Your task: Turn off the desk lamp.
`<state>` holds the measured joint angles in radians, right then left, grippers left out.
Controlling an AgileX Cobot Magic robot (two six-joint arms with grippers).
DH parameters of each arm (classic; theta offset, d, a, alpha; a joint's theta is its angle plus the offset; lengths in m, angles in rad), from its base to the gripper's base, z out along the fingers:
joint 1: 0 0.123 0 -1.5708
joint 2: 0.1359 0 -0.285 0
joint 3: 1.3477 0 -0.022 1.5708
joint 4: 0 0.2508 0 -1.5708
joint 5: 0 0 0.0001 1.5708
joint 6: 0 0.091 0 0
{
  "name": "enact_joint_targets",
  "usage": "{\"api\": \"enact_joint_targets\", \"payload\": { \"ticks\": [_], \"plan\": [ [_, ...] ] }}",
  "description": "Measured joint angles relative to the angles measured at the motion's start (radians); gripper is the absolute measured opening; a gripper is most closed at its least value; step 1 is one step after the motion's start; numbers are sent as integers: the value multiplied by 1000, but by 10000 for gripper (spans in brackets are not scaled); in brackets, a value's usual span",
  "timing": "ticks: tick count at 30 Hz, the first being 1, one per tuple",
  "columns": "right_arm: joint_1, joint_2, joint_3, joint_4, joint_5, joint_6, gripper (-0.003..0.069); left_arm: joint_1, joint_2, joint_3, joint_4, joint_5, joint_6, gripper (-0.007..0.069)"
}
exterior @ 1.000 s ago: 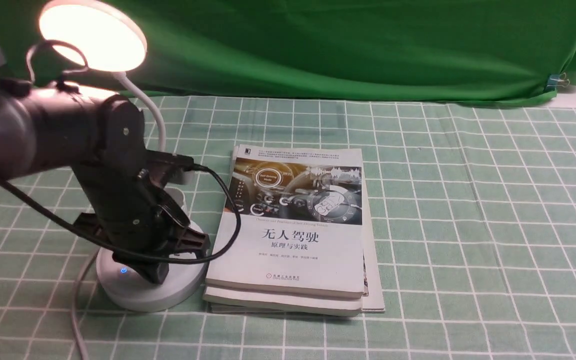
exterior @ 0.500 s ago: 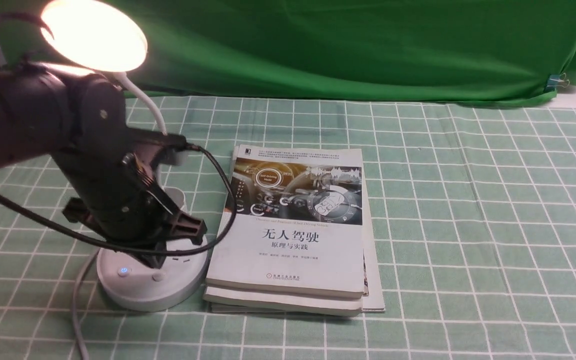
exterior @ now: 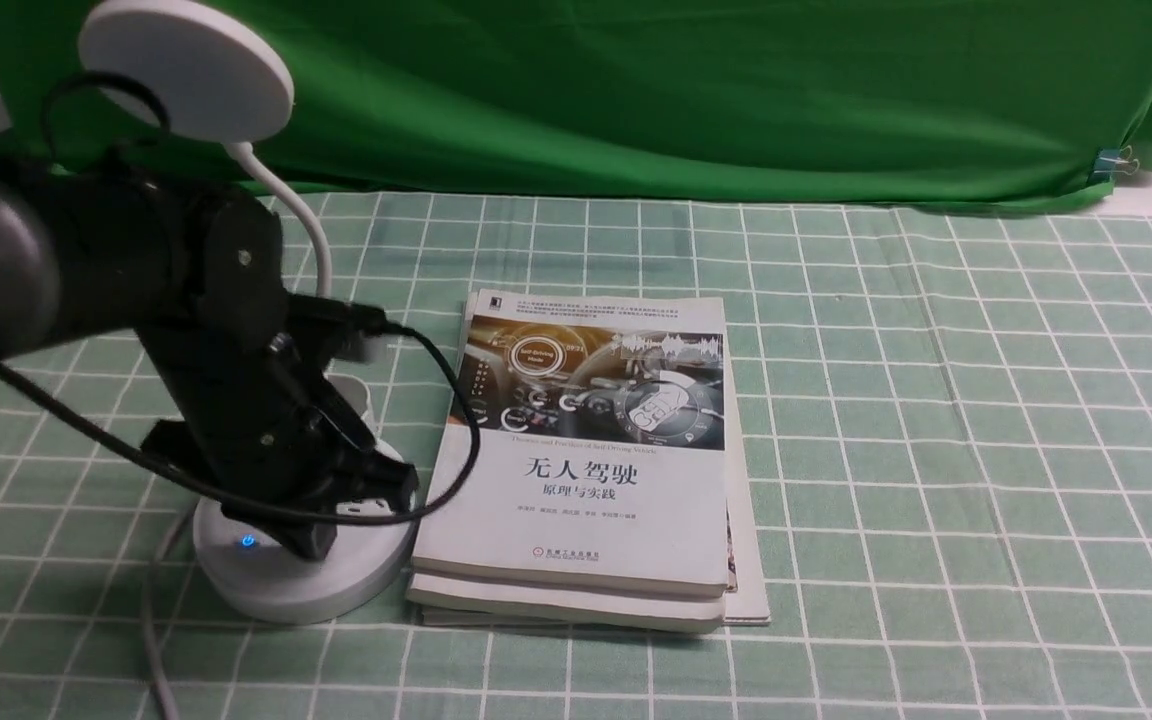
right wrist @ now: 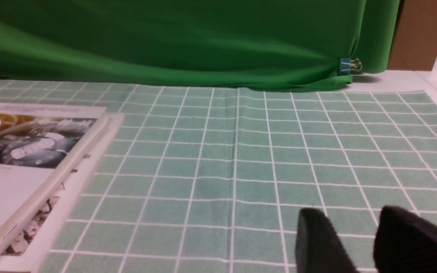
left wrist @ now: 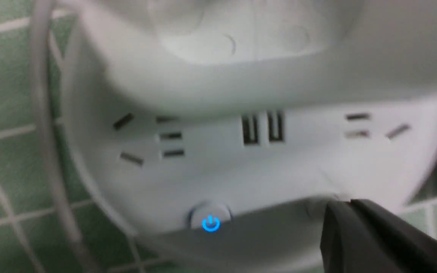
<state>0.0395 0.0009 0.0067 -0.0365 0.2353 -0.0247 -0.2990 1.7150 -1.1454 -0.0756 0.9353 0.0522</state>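
The white desk lamp stands at the left of the table. Its disc head (exterior: 186, 65) is dark, above the gooseneck (exterior: 311, 235) and the round base (exterior: 276, 590). A blue power button (exterior: 248, 541) glows on the base. My left gripper (exterior: 311, 545) is shut and its tip presses on the base just right of that button. In the left wrist view the shut tip (left wrist: 349, 203) sits on the base (left wrist: 222, 170) beside the blue button (left wrist: 211, 223), and the second button is hidden. My right gripper (right wrist: 351, 213) is open and empty, well above the cloth.
A stack of books (exterior: 586, 470) lies right beside the lamp base; it also shows in the right wrist view (right wrist: 25, 151). The lamp's white cable (exterior: 151, 620) runs toward the front edge. A green backdrop (exterior: 636, 90) hangs behind the checked tablecloth (exterior: 936, 450).
The lamp head was lit and is now dark. My left gripper rose off the base half a second ago, showing the second button, and has come back down onto it.
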Motion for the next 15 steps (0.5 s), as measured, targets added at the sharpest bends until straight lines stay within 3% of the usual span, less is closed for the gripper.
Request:
{"api": "enact_joint_targets", "payload": {
  "ticks": [9, 15],
  "plan": [
    [0, 0, 0, 0, 0, 0, 242, 0, -414, 151, -4, -18, -8, 0],
    [0, 0, 0, 0, 0, 0, 242, 0, -790, 411, -12, -223, -8, 0]
  ]
}}
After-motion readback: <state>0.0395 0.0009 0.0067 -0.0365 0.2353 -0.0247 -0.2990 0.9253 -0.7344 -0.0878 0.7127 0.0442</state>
